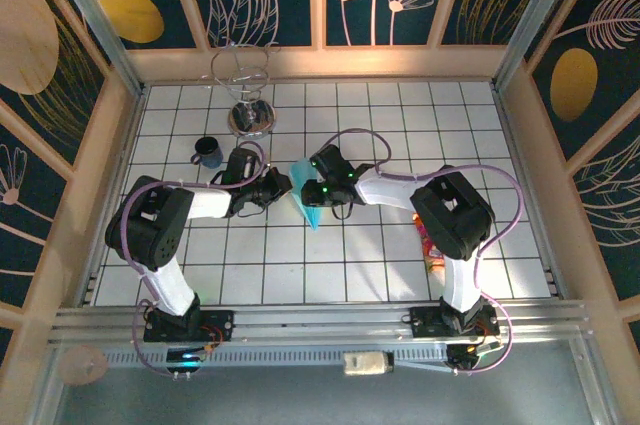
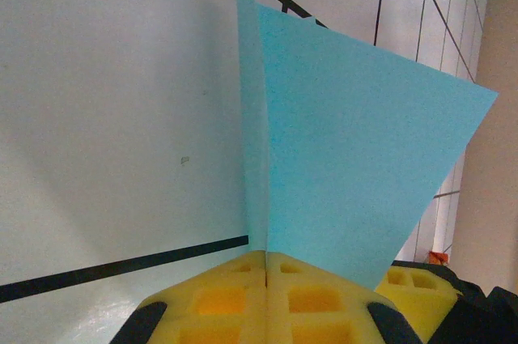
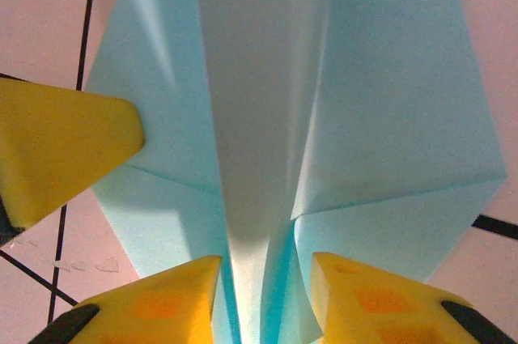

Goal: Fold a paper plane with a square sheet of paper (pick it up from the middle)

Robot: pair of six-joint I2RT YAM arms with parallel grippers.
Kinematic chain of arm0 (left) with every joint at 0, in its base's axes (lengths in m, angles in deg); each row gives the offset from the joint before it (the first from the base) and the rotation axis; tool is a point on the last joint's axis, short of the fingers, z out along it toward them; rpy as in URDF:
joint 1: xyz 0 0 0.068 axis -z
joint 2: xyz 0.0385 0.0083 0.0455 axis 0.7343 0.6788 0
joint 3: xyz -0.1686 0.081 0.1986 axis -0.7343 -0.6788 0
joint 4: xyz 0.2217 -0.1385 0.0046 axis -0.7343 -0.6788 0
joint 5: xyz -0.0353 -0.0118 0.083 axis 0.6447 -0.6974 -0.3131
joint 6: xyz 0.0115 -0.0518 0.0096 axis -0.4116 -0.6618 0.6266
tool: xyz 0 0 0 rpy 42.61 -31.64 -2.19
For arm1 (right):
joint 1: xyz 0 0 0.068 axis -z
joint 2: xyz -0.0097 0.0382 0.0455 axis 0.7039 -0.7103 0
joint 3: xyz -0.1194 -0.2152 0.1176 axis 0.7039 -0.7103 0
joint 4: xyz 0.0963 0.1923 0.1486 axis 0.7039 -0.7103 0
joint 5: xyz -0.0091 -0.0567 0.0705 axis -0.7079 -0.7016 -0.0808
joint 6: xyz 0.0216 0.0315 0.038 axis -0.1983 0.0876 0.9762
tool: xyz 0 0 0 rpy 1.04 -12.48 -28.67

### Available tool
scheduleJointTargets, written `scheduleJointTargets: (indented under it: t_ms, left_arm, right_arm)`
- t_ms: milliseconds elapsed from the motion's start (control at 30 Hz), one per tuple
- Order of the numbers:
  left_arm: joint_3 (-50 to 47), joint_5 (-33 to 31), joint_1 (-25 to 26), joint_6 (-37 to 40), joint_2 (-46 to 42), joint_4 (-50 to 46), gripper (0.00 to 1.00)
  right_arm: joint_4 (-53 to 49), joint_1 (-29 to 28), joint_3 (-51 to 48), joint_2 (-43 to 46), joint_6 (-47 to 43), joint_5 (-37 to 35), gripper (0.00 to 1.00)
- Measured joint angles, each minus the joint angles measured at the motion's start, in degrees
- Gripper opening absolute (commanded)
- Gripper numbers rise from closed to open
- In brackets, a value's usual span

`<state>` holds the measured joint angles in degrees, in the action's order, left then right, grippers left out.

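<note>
Left gripper [image 2: 267, 269] jaws clamped on left wing edge of light-blue folded paper plane [image 1: 308, 203], mid white tiled desk [image 1: 260, 265]; right gripper [image 3: 263, 271] jaws apart, astride centre ridge; should close squarely on ridge while left holds firm, so crease sets straight.

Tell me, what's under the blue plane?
The white tiled table shows around the plane. The patch straight beneath it is covered by the paper, so I cannot tell what is there.

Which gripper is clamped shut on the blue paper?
The left gripper: its jaws are pressed together, pinching the paper plane. The right gripper has its jaws apart, straddling the centre crease.
</note>
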<state>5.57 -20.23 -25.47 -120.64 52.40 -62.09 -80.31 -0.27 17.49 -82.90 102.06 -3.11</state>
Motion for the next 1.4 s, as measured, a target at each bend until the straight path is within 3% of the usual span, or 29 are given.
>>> scheduleJointTargets:
  t_ms: [200,333,533,833,1100,1400]
  left_arm:
    - [0.04,-0.02,0.00,0.17,0.00,-0.11,0.04]
    - [0.09,-0.11,0.00,0.50,0.00,-0.46,0.14]
    - [0.63,-3.82,-0.07,2.97,-2.99,-5.55,0.36]
    - [2.43,-14.53,-2.54,8.09,-12.24,-13.81,0.58]
    - [2.40,-23.15,-3.48,11.98,-15.37,-20.00,0.87]
    - [2.38,-29.20,-3.69,14.80,-18.27,-22.67,0.94]
  right_arm:
    - [-0.04,0.00,0.00,-0.09,0.94,-0.15,0.27]
    - [-0.28,-0.09,0.00,-0.26,1.53,-0.66,0.14]
    - [-2.89,0.20,0.63,-0.31,2.43,-4.46,0.09]
    - [-6.80,7.63,2.89,-0.31,1.05,-8.98,0.09]
    - [-10.69,15.47,14.10,-5.86,-4.13,-10.16,0.10]
    - [-15.89,18.62,22.38,-13.84,-9.49,-8.46,0.17]
